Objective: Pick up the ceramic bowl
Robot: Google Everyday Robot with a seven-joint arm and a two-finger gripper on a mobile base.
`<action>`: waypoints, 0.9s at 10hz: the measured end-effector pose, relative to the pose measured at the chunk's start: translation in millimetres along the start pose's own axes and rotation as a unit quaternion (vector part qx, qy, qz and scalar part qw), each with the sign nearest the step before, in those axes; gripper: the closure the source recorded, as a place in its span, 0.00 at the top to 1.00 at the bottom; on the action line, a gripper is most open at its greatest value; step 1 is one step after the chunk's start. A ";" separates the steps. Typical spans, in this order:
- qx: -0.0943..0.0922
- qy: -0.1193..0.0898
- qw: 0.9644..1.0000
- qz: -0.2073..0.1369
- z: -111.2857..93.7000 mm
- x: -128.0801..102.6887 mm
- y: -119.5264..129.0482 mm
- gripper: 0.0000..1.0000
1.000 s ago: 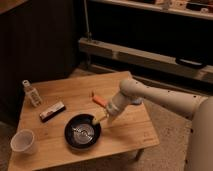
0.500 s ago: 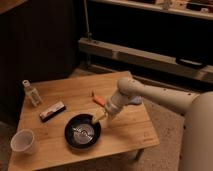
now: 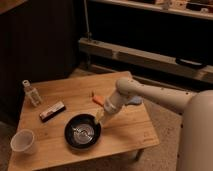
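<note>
The ceramic bowl [image 3: 82, 132] is round, glossy black with a shiny grey inside, and sits near the front middle of the small wooden table [image 3: 65, 95]. My white arm reaches in from the right and slopes down to the bowl. The gripper [image 3: 98, 117] is at the bowl's right rim, just above or touching it.
A white cup [image 3: 21, 141] stands at the table's front left corner. A small clear bottle [image 3: 32, 93] stands at the back left. A dark flat bar [image 3: 52, 111] lies left of the bowl. An orange item [image 3: 96, 99] and a blue item [image 3: 134, 101] lie behind my arm. Dark shelving stands behind.
The arm has stayed almost still, with the gripper at the bowl's right rim. The bowl has not moved.
</note>
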 end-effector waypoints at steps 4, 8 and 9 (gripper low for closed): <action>0.004 0.010 1.000 0.008 10.6 -1.1 -8.0 0.46; 0.002 0.020 1.000 0.007 21.6 -3.3 -6.0 0.46; 0.002 0.022 1.000 0.006 24.0 -3.4 -5.5 0.46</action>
